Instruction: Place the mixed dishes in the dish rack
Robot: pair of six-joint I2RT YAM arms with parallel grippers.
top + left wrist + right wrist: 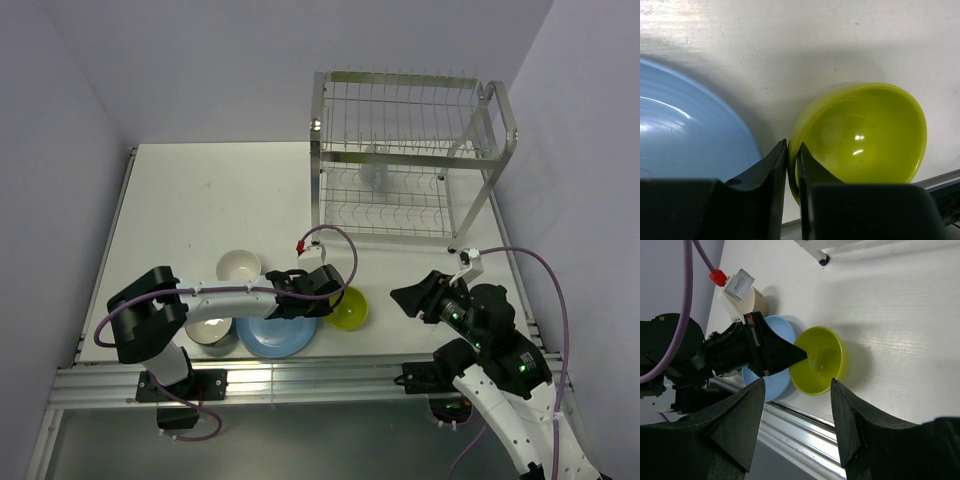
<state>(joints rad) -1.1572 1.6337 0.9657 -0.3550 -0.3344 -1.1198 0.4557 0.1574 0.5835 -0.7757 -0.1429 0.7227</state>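
Observation:
My left gripper [335, 297] [792, 145] is shut on the left rim of the lime-green bowl [350, 308] [865, 135] [820, 360], one finger inside and one outside; the bowl looks tilted. The large blue plate [275, 338] [685, 135] [781, 329] lies just left of it. The cream bowl [238, 266] and the dark bowl with white inside [210, 335] sit further left. A pale mug [373, 176] stands on the lower shelf of the dish rack [400, 150] at the back right. My right gripper [405, 297] [797, 390] is open and empty, right of the green bowl.
The table's front metal rail [300, 375] [805, 420] runs close under the plate and the green bowl. A rack foot [824, 260] shows at the top of the right wrist view. The left arm's purple cable [345, 250] loops above the green bowl.

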